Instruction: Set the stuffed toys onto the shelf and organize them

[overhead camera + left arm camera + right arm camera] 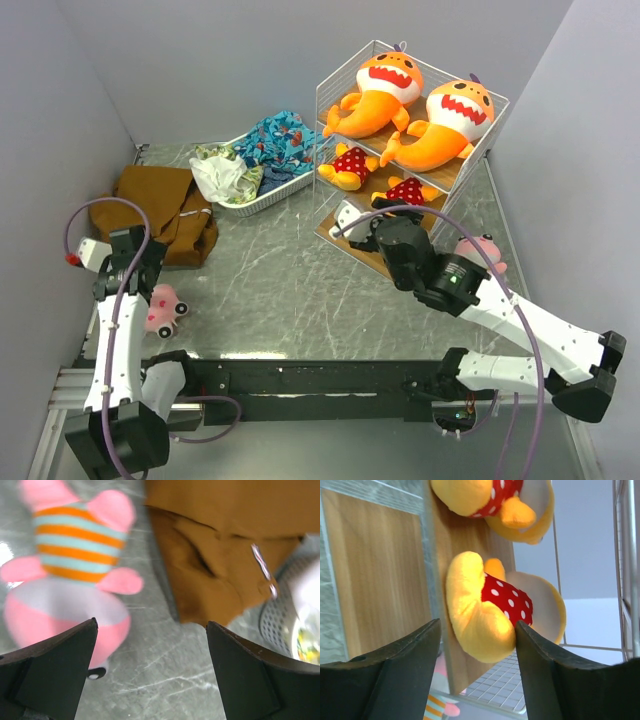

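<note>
The white wire shelf (452, 172) stands at the back right. Two orange sharks (385, 90) (450, 120) lie on its top tier. Two polka-dot dolls (350, 163) (408, 190) lie on the middle tier. One pink striped plush (165, 308) lies on the table by my left arm, another (482, 250) beside the shelf's right side. My left gripper (152, 275) is open and empty just above the left plush (75, 545). My right gripper (385, 212) is open, its jaws either side of the nearer doll's yellow feet (480, 610) without closing on them.
A brown cloth (160, 210) lies at the left, also in the left wrist view (225, 555). A low white basket (262, 195) of patterned clothes stands to the right of it. The shelf's lower plank (375, 570) shows under my right gripper. Grey walls close in both sides.
</note>
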You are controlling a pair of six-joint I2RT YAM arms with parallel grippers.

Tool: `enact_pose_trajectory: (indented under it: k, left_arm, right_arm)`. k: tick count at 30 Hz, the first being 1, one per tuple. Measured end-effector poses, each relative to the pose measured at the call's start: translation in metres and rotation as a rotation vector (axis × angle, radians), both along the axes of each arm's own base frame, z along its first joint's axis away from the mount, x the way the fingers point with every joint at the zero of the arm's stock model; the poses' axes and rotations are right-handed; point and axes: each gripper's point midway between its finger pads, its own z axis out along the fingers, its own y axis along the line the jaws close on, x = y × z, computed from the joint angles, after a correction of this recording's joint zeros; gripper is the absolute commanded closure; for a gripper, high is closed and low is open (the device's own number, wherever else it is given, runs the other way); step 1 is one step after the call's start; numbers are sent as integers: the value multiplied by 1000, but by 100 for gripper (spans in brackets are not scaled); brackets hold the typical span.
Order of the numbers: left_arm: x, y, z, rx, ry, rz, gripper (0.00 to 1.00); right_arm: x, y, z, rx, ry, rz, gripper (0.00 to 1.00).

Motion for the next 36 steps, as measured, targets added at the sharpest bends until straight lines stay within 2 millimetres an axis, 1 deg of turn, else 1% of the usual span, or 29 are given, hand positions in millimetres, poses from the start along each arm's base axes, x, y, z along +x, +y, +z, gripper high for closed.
enact_pose_trajectory:
  k: [5,8,11,14,16,18,19,21,23,24,25,26,27,28,29,30,32,33,36]
  left_arm:
    - [-19,8,-10,-41,48,161,4]
    - [-31,12,-13,-50,64,245,3]
    - [-43,18,-9,-41,60,326,3]
    - [-51,24,-1,-28,24,403,3]
    - [-56,27,-1,-26,14,441,3]
    - [-59,28,-7,-30,19,467,2]
    - [-60,28,-14,-33,32,477,1]
    - [-67,26,-35,-42,91,493,0]
    - [-73,23,-55,-54,152,499,12]
    - [-75,21,-65,-63,180,501,24]
    - [-78,19,-74,-72,206,501,52]
    - [-79,17,-80,-80,222,504,66]
    - [-78,17,-82,-88,217,510,76]
    - [-76,17,-81,-91,207,507,91]
    - [-75,17,-79,-92,195,504,97]
    - [-75,16,-77,-92,184,496,99]
    - [-75,16,-67,-89,145,484,99]
    - [-75,16,-59,-84,115,475,99]
    - [-70,18,-23,-65,-8,441,99]
  right_arm:
    - [-14,12,5,22,2,60,31]
    - [-24,21,4,31,12,98,31]
    - [-39,37,3,42,25,163,31]
    - [-49,47,3,58,34,204,31]
    - [-55,54,3,72,39,225,31]
    - [-61,59,2,81,44,246,31]
    - [-61,60,1,84,46,248,31]
    - [-68,68,1,92,51,275,31]
    - [-74,74,0,96,56,298,31]
    - [-76,76,-1,97,58,306,31]
    - [-78,79,-1,96,60,316,31]
    - [-80,81,-2,96,62,324,31]
    - [-82,83,-2,96,63,332,31]
    - [-84,84,-3,97,64,339,31]
    - [-86,86,-3,100,66,344,31]
    - [-87,87,-3,104,67,350,31]
    - [-90,90,-2,114,69,360,31]
    - [-92,92,-2,120,71,366,31]
    - [-96,97,-2,140,76,383,31]
